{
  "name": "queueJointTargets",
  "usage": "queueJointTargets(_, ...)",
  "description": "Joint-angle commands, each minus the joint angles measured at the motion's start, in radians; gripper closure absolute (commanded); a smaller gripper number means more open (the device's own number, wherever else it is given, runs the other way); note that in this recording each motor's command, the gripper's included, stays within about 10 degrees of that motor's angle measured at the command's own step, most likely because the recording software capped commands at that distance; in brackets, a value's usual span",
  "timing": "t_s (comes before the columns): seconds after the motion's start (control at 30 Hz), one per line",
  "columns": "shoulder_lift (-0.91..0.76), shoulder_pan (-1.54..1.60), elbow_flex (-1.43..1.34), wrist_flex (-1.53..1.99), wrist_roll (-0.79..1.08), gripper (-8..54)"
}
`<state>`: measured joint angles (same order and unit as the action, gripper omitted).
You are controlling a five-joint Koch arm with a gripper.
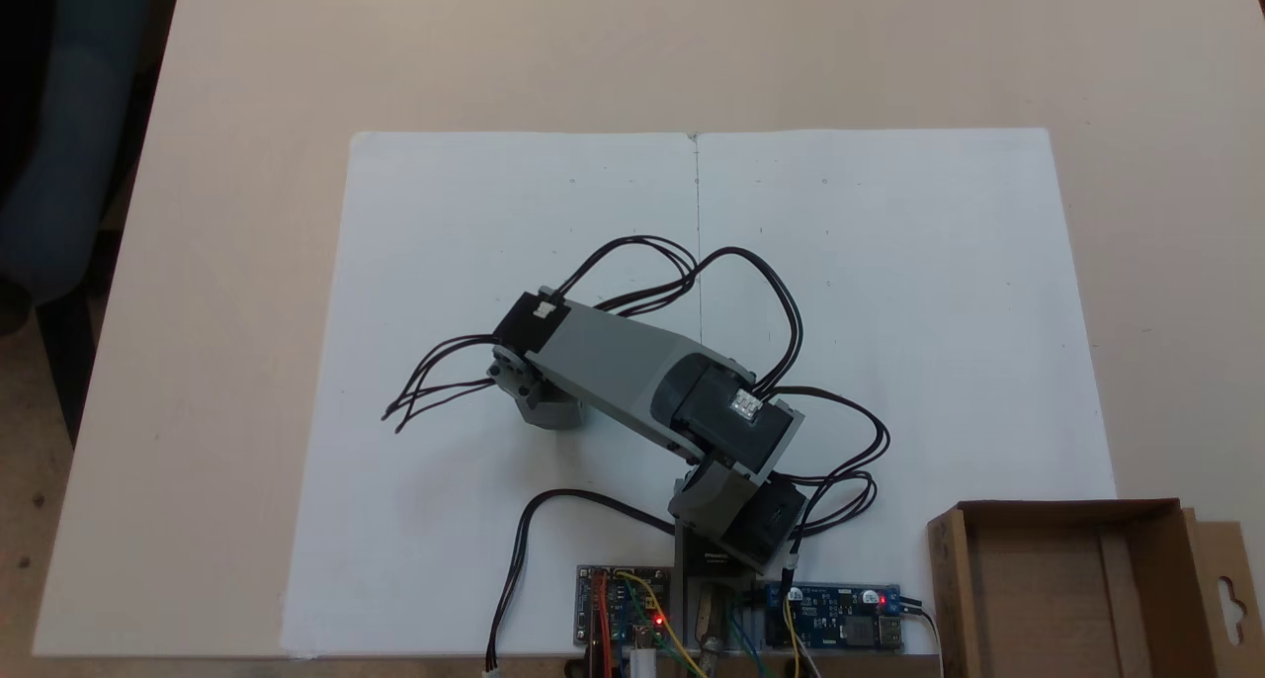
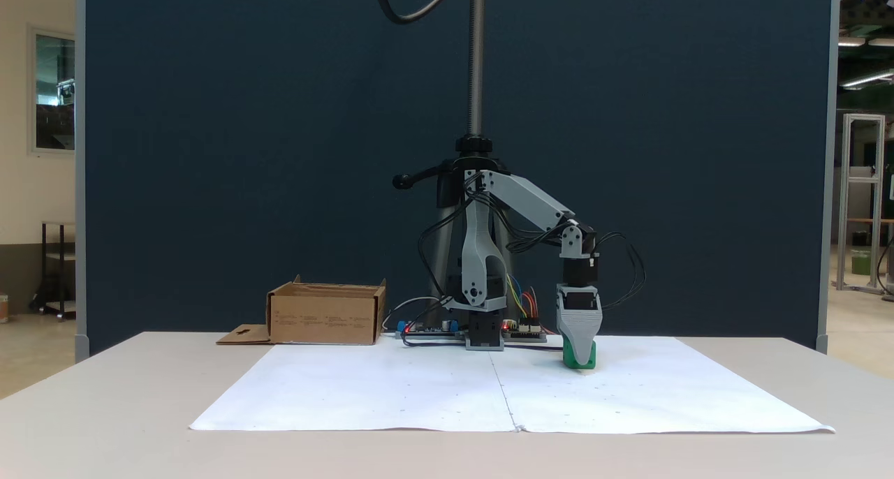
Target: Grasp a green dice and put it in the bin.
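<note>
Both fixed views carry my gripper [image 2: 579,357], but from above the arm [image 1: 632,372] hides its tip; side-on, the dice [image 2: 580,355] sits at the tip on paper [image 2: 419,388]. Jaws are part open; can't tell grip. Bin [image 1: 1077,579], well off, looks empty.

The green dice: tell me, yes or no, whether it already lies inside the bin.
No, the green dice sits on the white paper, far from the bin.
</note>
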<state>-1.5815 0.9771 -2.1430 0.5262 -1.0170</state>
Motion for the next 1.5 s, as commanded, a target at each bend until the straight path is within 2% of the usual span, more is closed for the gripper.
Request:
queueJointTargets(0.0, -0.003, 0.006, -0.002, -0.028, -0.078, 2.5)
queueJointTargets(0.23, 0.008, 0.006, -0.003, -0.031, -0.078, 4.4)
queueJointTargets(0.33, 0.009, 0.006, -0.003, -0.031, -0.078, 7.6)
queueJointTargets(0.43, 0.009, 0.006, -0.003, -0.029, -0.078, 14.4)
queueJointTargets(0.57, 0.017, 0.006, -0.003, -0.032, -0.078, 17.2)
queueJointTargets(0.8, 0.003, -0.014, -0.002, -0.029, -0.078, 33.3)
queueJointTargets(1.0, -0.048, -0.121, -0.002, -0.04, -0.077, 33.4)
queueJointTargets(1.13, -0.175, -0.373, 0.002, -0.069, -0.055, 33.4)
queueJointTargets(1.47, -0.393, -0.959, 0.002, -0.222, 0.268, 33.4)
